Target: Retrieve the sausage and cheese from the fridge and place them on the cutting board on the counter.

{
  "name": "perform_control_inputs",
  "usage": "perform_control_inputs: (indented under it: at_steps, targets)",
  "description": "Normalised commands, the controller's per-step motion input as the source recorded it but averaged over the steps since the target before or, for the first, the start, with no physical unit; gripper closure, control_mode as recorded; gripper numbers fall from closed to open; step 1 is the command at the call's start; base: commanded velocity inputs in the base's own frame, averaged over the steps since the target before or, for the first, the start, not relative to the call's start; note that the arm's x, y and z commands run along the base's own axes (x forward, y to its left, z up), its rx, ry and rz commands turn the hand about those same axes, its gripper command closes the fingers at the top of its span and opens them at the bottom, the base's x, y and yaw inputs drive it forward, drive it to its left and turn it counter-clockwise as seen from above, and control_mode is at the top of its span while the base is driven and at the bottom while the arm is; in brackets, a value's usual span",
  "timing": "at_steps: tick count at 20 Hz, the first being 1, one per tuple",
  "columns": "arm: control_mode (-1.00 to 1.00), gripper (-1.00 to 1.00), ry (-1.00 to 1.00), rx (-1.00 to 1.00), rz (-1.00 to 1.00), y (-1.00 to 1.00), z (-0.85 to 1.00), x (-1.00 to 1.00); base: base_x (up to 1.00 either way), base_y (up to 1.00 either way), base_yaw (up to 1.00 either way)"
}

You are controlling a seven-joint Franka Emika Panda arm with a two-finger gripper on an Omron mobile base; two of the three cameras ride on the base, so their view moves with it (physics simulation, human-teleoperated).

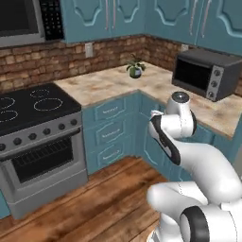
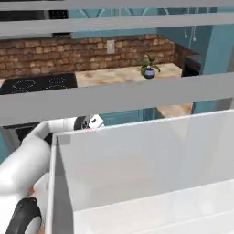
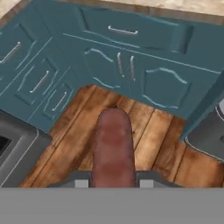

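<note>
While the gripper (image 3: 112, 183) was clamped on the short dark-red cylinder of sausage (image 3: 112, 146), its long axis stuck straight out over the wooden floor (image 3: 148, 131), cutting board nowhere visible.

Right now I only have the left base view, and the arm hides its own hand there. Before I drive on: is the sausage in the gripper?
Observer: Yes. In the hand view the dark-red sausage sits clamped between the tips of the gripper.
Operator: What is the hand pointing at?
Observer: Wooden floor, with teal cabinet doors beyond it.
Operator: Anything close on the right side?
Observer: In the right base view a white fridge shelf stands right up against the camera.
</note>
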Motion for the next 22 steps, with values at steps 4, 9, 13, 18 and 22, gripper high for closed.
perform_control_inputs:
  at_steps: [4, 9, 13, 18, 22]
  targets:
    - [1.0, 1.0, 0.0, 0.0, 0.0, 0.0, 0.0, 0.0, 0.0, 0.14, 0.84]
    - [1.0, 1.0, 0.0, 0.0, 0.0, 0.0, 0.0, 0.0, 0.0, 0.1, 0.86]
    - [1.0, 1.0, 0.0, 0.0, 0.0, 0.0, 0.0, 0.0, 0.0, 0.07, 0.87]
    - [1.0, 1.0, 0.0, 0.0, 0.0, 0.0, 0.0, 0.0, 0.01, 0.04, 0.89]
    - [1.0, 1.0, 0.0, 0.0, 0.0, 0.0, 0.0, 0.0, 0.06, 0.0, 0.91]
